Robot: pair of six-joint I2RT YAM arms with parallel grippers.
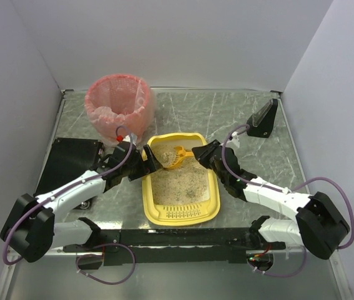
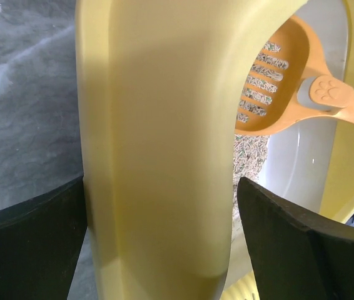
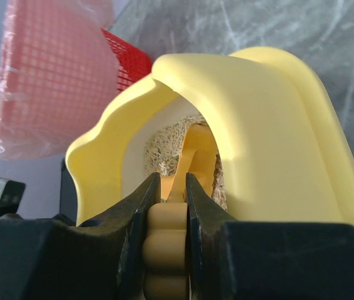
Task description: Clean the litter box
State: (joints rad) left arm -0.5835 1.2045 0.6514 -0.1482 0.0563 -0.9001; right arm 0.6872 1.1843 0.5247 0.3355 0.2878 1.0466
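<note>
Litter box: the yellow tray [image 1: 147,199] lies mid-bench, long axis 12 to 6 o'clock, with the slotted lip at the 6 o'clock end and beige litter [image 1: 186,181] inside.
Scoop: the orange slotted scoop [image 1: 178,156] is inside the box at its 12 o'clock end, handle running out toward 2 o'clock. Litter pellets show in its slots [image 2: 261,75].
Right pincer: the right pincer [image 1: 203,153] is clamped tight on the scoop's ribbed handle [image 3: 166,250], over the box's 1 o'clock corner.
Left pincer: the left pincer [image 2: 159,187] is spread wide, one finger on each side of the box wall [image 2: 158,125] at the 10 o'clock corner. Whether it presses the wall cannot be told.
Basket: the pink-lined mesh basket [image 1: 119,106] stands at 11 o'clock from the box.
Bench: grey marbled surface [image 1: 246,125].
</note>
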